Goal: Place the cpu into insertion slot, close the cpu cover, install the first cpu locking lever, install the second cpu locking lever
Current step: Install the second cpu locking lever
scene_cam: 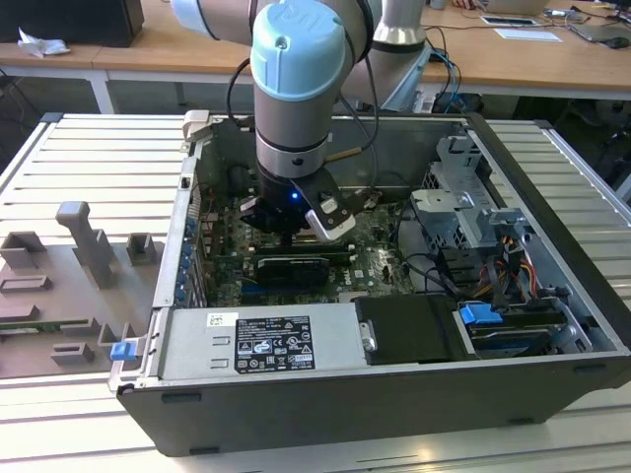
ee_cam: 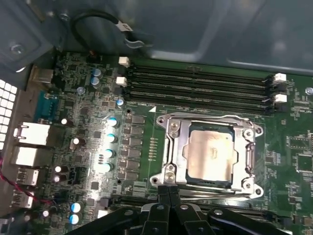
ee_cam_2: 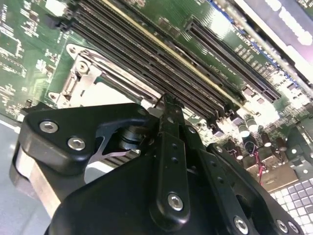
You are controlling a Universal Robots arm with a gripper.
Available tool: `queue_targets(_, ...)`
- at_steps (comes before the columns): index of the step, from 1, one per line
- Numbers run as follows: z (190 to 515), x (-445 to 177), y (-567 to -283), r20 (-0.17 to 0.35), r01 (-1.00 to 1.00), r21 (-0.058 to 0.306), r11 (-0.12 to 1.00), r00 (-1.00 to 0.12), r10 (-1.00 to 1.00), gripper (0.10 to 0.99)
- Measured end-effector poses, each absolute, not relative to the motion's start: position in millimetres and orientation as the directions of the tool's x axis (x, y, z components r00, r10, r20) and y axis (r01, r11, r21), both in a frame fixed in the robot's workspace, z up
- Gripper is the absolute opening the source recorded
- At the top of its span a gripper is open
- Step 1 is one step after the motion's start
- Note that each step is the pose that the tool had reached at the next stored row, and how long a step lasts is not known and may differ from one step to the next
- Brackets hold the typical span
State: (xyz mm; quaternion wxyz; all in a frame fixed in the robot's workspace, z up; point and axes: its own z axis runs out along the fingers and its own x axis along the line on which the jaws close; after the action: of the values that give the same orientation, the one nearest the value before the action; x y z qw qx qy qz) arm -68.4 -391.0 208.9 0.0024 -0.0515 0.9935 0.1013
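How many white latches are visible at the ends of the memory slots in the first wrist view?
4 white latches: two at the ends near the blue-topped capacitors, two at the opposite ends. The gripper may hide others.

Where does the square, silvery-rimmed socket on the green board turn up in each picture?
Exterior view: the black gripper hangs over its spot inside the case.
First wrist view: the silvery-rimmed square socket lies just beyond the gripper.
Second wrist view: its metal corner peeks past the gripper.
Shared landmark: long black memory slots alongside it.
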Motion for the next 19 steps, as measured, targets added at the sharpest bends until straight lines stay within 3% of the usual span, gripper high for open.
queue_targets(19,195,-79,-394,-0.025,-0.104,0.275,0.956,-0.995,-0.101,0.106)
